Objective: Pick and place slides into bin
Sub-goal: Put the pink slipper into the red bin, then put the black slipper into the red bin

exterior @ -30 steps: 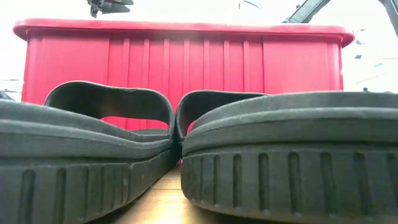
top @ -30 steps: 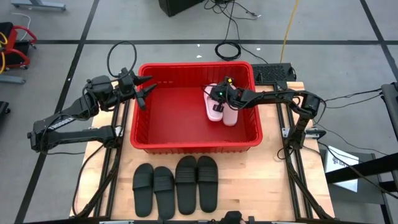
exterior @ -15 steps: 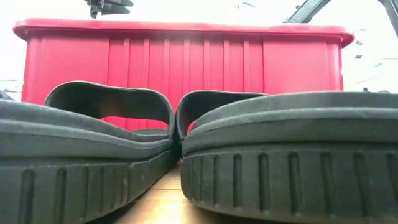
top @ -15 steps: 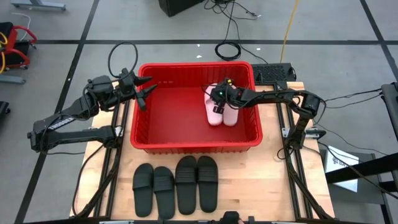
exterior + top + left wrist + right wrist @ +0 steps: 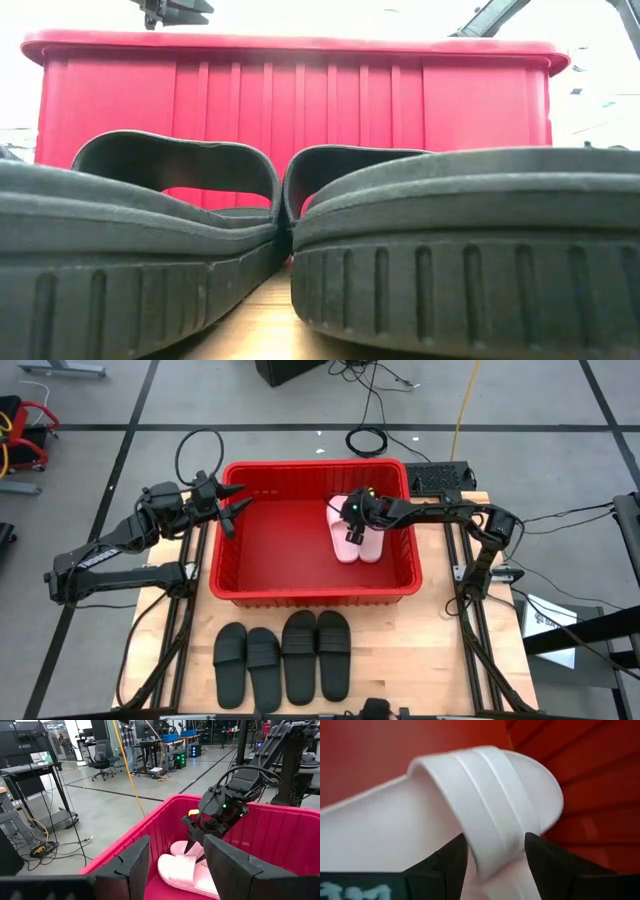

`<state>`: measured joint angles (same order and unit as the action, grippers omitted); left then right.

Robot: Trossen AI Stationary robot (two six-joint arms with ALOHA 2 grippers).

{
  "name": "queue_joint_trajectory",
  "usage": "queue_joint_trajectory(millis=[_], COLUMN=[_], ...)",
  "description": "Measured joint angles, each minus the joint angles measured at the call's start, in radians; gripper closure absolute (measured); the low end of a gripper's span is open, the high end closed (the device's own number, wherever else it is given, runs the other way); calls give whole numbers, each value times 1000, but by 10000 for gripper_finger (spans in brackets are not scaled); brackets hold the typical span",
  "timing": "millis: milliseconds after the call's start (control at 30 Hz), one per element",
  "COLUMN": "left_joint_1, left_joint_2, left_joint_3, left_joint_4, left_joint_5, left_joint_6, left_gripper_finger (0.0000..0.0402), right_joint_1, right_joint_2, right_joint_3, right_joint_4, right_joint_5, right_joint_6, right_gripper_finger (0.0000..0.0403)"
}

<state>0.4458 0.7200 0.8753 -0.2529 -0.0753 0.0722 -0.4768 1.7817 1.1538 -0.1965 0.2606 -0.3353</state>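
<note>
Two pale pink slides (image 5: 347,540) (image 5: 371,540) lie side by side, soles down, on the floor of the red bin (image 5: 315,597), toward its far right. My right gripper (image 5: 352,515) hangs over their far ends, slanting down, open. In the right wrist view its fingers (image 5: 447,862) stand on either side of one slide's wide strap (image 5: 485,795). My left gripper (image 5: 238,508) hovers open over the bin's left rim, holding nothing. Several black slides (image 5: 283,658) lie in a row on the table in front of the bin. My right gripper stands astride the pink slide's strap (image 5: 492,852), coming from above and from the right side, with its fingers across the strap. Whether the fingers touch the strap I cannot tell. The slide lies flat on the bin's floor.
The bin fills the middle of the table, its tall walls (image 5: 300,100) rising behind the black slides (image 5: 450,250). The left half of the bin's floor (image 5: 275,545) is bare. Cables and a coiled cord lie on the room's floor beyond the far edge.
My right gripper has tipped at the wrist over the pink slides while staying in place. The left pink slide now lies flat beside the other one on the bin's floor.
</note>
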Motion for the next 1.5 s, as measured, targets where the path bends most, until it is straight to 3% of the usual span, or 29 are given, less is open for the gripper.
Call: queue_joint_trajectory(millis=[400, 667, 933, 1500], left_joint_1=[1, 1, 0, -61], left_joint_2=[0, 0, 0, 0], left_joint_3=[0, 0, 0, 0], left_joint_4=[-1, -4, -4, -5], left_joint_5=[0, 17, 65, 241], left_joint_6=[1, -3, -5, -64], left_gripper_finger=[213, 213, 213, 213], right_joint_1=[0, 0, 1, 149], right_joint_2=[-34, -134, -206, -258], right_joint_3=[0, 0, -1, -1], right_joint_4=[-66, -66, -51, 243], right_joint_5=[-3, -159, -185, -185], right_joint_6=[2, -6, -46, -44], right_gripper_finger=[222, 222, 222, 222])
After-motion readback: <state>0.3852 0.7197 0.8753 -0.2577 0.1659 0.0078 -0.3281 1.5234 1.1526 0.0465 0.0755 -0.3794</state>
